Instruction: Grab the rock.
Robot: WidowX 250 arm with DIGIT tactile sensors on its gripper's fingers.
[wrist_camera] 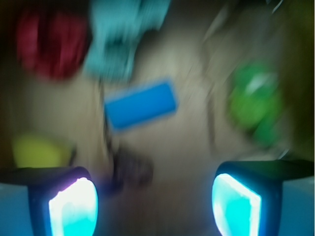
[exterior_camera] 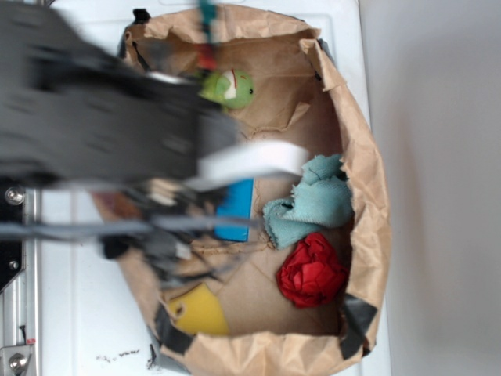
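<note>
Wrist view's pretty blurry, so take this loosely: yellow wedge (wrist_camera: 37, 150) sits at 9 o'clock, the rock (wrist_camera: 132, 169) looks like that dark lump at about 7, just under the blue block (wrist_camera: 141, 104). Gripper (wrist_camera: 155, 206) jaws are spread wide, holding nothing.

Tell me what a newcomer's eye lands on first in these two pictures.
First comes the blurred dark robot arm sweeping over the left of the brown paper bag. Next the colours inside it: the red cloth ball at lower right, the light-blue rag above it, and the blue block at centre. In the wrist view the open pincer hangs with nothing between its glowing pads, the dark rock just beyond.
</note>
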